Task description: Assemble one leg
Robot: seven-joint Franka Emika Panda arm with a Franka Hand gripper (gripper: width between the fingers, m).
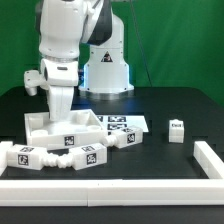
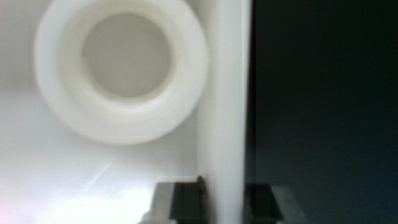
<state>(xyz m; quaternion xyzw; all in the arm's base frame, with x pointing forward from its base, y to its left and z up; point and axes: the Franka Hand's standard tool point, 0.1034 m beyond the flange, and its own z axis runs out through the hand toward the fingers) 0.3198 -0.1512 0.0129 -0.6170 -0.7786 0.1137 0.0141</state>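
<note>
The white tabletop panel lies at the exterior view's left, under the arm. My gripper reaches straight down onto it. In the wrist view my gripper straddles the panel's upright rim wall. One dark finger is on each side and pressed against the wall. A round raised socket ring shows on the panel's inside face. Three short white tagged legs lie in front of the panel. Another leg stands alone at the right.
The marker board lies flat behind the panel's right corner. A white border rail runs along the table's front and up the right side. The robot's base stands at the back.
</note>
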